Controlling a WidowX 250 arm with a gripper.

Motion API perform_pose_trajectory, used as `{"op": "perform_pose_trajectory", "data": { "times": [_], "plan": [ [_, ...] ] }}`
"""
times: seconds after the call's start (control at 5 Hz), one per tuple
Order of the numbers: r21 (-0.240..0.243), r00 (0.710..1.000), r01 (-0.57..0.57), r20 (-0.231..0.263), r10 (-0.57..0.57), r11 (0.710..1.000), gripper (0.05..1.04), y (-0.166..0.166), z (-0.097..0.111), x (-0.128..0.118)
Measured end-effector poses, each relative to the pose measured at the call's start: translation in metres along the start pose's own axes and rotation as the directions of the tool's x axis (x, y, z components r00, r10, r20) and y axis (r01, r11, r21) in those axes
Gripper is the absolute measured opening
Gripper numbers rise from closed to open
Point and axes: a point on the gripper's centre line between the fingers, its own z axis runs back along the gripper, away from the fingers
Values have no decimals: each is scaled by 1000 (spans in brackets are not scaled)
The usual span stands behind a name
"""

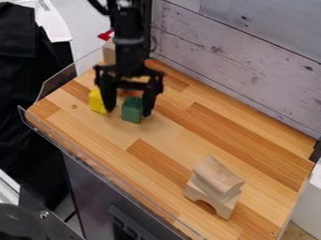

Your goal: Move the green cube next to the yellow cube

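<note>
Gripper (pixel 128 112): fingers spread, straddling green cube (pixel 132 110) on wooden tabletop (pixel 179 133), likely just after releasing it; yellow cube (pixel 96 101) just outside one finger, presumably marking destination; stacked wooden blocks (pixel 215 185) well apart, likely leaving working room

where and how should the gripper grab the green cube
Probably best from straight above, with the black gripper pinching the green cube around mid-height: one finger on the side facing the yellow cube, the other on the opposite side. It sits flat with upright sides, and the gap toward the yellow cube looks wide enough for a finger.
</note>
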Motion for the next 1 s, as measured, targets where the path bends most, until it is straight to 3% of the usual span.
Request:
{"op": "perform_pose_trajectory", "data": {
  "times": [0.2,0.4,0.6,1.0],
  "plan": [
    [72,998,70,6,-70,995,1001,-21,24,-6],
    [109,988,156,-21,-155,982,1001,-44,37,-13],
    [116,979,205,-36,-202,972,1001,-60,37,-20],
    [59,970,240,8,-241,969,1001,-82,44,-43]
  ]
}}
